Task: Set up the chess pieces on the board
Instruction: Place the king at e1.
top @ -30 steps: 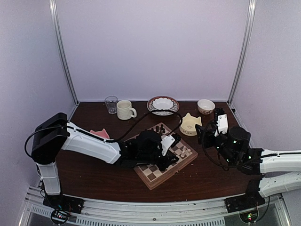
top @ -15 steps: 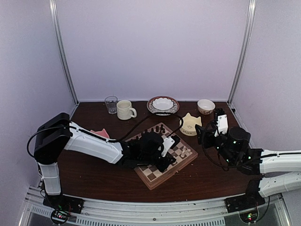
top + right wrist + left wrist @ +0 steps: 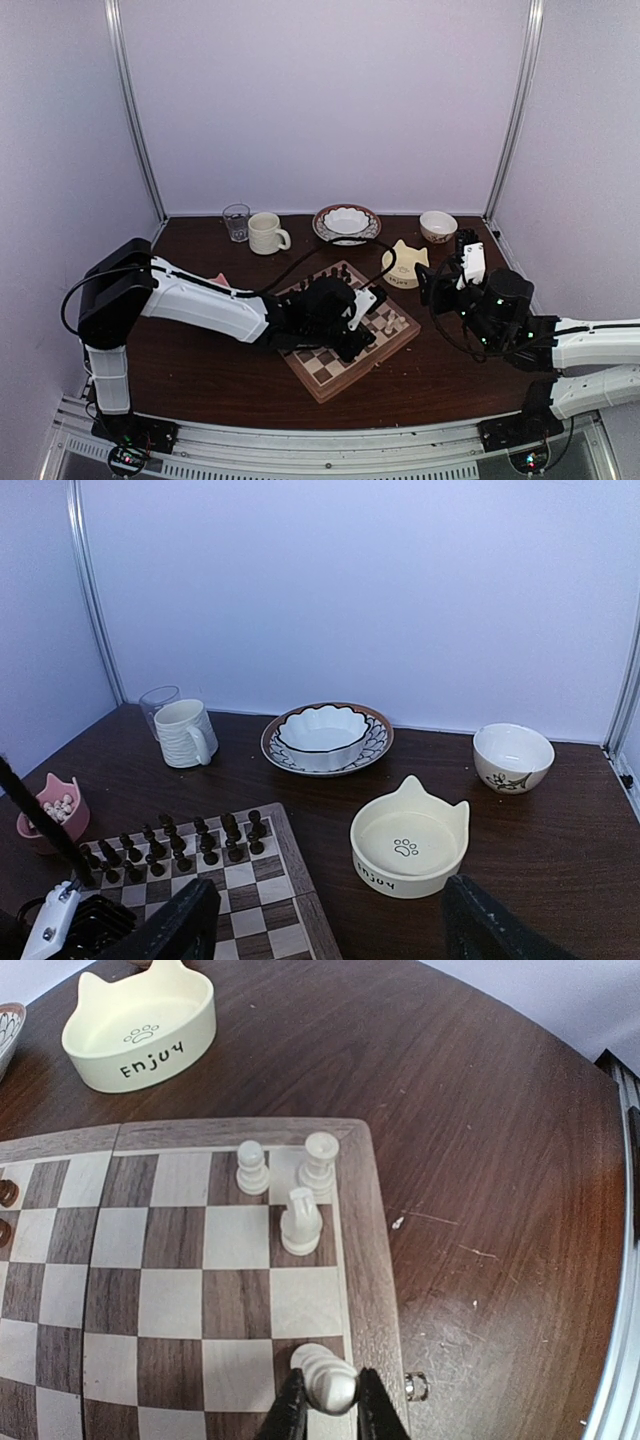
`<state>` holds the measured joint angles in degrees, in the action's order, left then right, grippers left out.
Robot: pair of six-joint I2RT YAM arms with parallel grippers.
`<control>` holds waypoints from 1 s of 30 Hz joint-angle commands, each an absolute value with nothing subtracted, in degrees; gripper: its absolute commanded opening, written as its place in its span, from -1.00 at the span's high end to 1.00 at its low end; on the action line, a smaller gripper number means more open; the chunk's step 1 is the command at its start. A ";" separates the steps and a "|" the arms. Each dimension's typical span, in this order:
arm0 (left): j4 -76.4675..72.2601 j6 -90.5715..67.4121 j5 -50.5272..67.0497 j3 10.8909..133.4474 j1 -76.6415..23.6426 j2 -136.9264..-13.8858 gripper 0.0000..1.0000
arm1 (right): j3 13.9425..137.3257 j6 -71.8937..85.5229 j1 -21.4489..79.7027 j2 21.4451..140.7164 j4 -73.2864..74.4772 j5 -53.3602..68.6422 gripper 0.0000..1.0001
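— Left side?
— My left claw [image 3: 325, 1410] is clamped on a cream chess piece [image 3: 326, 1378] at the board [image 3: 362, 1250] rim; its head is between the fingers.
— Right?
— My right claw [image 3: 320, 925] gapes wide, holding nothing.

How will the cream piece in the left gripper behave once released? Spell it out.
The cream piece, pinched in the left gripper, is shaped like its standing neighbours: tall over a small base, so it probably tips easily. Its rounded, glossy body could roll across the board if toppled. It seems stiff and light, being tiny beside the cat-eared bowl.
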<state>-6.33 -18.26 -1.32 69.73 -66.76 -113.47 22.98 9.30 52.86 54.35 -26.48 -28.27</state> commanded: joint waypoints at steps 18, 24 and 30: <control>-2.46 -17.53 -0.64 72.87 -66.96 -114.58 0.54 | 22.68 8.88 52.44 54.67 -27.64 -27.73 -0.59; -0.39 -17.32 -1.40 74.31 -66.97 -114.18 0.11 | 22.76 8.88 52.38 54.75 -27.56 -27.64 -0.59; 1.03 -17.43 -1.86 72.61 -66.97 -108.60 -0.29 | 22.69 8.88 52.32 54.28 -27.27 -27.76 -0.59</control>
